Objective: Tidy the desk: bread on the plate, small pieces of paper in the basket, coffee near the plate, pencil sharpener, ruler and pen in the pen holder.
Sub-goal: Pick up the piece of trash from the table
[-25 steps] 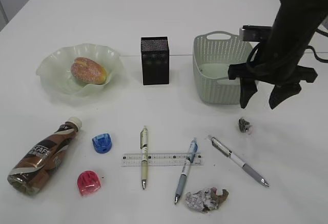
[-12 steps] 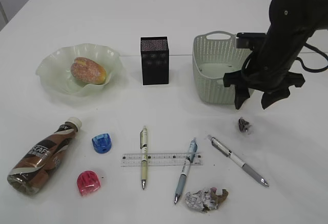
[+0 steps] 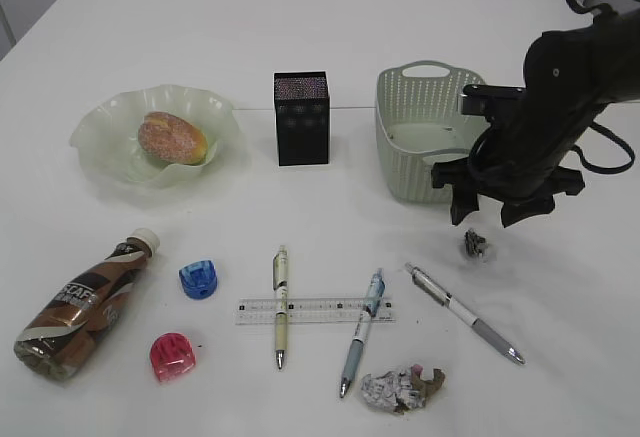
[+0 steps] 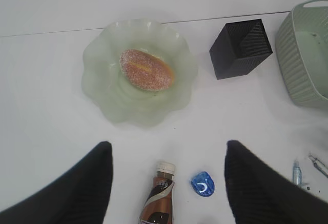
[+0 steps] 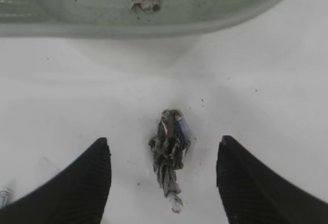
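Paper scrap between spread right claw fingers

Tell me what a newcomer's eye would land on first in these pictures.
Most striking is the black right gripper, open, hanging just above a small crumpled paper scrap in front of the pale green basket. Next comes the sugared bread already lying on the wavy green plate at the left. Then the clutter along the near edge: a coffee bottle on its side, two sharpeners, pens crossing a ruler.
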Available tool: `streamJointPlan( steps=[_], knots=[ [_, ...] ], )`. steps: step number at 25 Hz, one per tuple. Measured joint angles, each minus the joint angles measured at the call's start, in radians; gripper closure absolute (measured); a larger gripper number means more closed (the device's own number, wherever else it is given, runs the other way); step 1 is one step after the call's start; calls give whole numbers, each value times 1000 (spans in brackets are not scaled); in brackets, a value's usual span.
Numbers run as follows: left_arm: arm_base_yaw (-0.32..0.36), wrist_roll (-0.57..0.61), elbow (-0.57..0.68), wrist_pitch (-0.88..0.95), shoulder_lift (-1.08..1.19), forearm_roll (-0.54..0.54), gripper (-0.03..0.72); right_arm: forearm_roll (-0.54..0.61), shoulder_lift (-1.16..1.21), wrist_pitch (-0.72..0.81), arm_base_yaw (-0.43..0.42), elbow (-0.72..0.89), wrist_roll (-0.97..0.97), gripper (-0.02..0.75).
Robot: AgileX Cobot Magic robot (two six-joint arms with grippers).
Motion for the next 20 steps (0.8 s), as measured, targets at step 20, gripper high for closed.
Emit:
streamJointPlan(
  steps=[20],
  knots=[
    [0, 0, 0, 0, 0, 0, 191, -42, 28, -124, 0, 85, 31, 260]
  ],
)
